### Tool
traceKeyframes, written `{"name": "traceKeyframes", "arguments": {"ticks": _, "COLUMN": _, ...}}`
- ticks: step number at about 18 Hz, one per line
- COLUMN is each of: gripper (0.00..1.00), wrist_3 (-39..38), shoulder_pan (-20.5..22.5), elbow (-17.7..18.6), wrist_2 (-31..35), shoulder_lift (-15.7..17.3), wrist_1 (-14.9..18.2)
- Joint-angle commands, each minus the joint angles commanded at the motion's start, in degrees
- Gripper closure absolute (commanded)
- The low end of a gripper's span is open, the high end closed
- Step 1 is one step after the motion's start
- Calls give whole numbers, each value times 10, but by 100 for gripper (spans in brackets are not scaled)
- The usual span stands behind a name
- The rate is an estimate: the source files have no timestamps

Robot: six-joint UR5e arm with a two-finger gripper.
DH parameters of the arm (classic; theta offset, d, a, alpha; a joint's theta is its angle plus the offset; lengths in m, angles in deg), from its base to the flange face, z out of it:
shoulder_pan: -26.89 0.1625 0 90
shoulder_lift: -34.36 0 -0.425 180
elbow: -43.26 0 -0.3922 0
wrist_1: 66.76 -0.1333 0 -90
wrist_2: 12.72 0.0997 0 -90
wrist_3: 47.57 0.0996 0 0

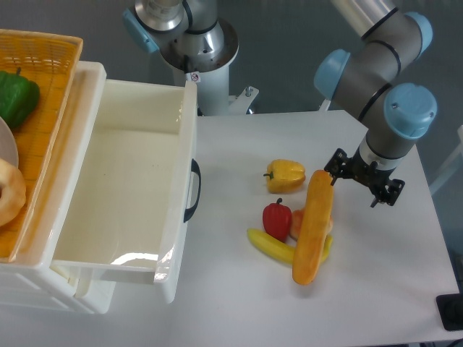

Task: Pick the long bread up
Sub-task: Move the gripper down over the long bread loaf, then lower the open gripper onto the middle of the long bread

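Note:
The long bread (313, 228) is a golden-orange loaf lying nearly upright in the picture on the white table, resting over a yellow banana (273, 246) and a small orange item. My gripper (360, 181) hangs from the arm just right of the bread's upper end, close to it. Its fingers point down and away, and they stand wide apart. It holds nothing that I can see.
A red pepper (276, 219) and a yellow pepper (284, 175) lie left of the bread. A white open drawer (119, 191) fills the left side, with a yellow basket (43, 116) holding a green pepper beyond it. The table's right edge is near the arm.

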State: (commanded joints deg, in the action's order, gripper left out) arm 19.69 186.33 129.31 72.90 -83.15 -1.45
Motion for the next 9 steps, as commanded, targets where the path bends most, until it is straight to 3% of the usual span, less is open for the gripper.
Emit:
{"name": "traceKeyframes", "arguments": {"ticks": 5, "gripper": 0, "wrist_3": -113, "shoulder_pan": -31, "elbow": -31, "wrist_2": -3, "shoulder_lift": -38, "wrist_1": -2}}
{"name": "traceKeyframes", "arguments": {"ticks": 9, "gripper": 0, "wrist_3": -136, "shoulder_pan": -39, "elbow": -34, "wrist_2": -9, "shoulder_lift": -56, "wrist_1": -2}}
